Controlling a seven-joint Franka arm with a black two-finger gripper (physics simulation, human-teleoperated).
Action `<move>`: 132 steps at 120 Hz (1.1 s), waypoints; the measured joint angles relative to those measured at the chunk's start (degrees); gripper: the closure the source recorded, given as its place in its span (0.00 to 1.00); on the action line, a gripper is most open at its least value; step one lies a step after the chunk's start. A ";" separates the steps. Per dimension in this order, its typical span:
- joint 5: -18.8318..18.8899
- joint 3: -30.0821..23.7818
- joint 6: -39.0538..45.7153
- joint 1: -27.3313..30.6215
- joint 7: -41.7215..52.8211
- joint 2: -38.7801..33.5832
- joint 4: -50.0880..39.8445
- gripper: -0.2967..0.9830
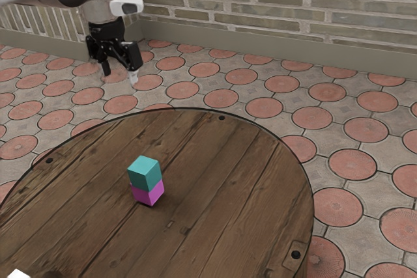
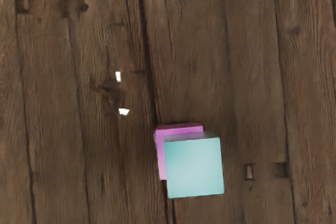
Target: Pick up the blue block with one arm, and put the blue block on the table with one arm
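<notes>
Below the black gripper (image 1: 121, 76), the upper block (image 1: 145, 172) is teal; the lower block (image 1: 149, 194) magenta; the table (image 1: 228, 193) dark-seamed brown.

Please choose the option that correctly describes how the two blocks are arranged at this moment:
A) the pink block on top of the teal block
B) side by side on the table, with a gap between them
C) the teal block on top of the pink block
C: in the exterior view the teal block sits on the pink block, which rests on the wooden table.
</notes>
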 joint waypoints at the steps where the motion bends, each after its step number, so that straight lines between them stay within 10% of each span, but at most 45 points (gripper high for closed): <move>1: 0.01 0.01 0.34 -0.03 0.07 0.00 0.00 0.23; 18: 0.10 0.30 4.04 -0.67 1.21 -0.71 -0.51 0.23; 41: -0.24 -0.33 14.21 -1.89 0.96 -13.44 -28.00 0.23; 68: -0.77 -1.52 24.15 -1.95 0.48 -12.17 -37.96 0.23; 132: -5.77 -0.90 39.58 -1.65 0.05 -2.64 -40.11 0.23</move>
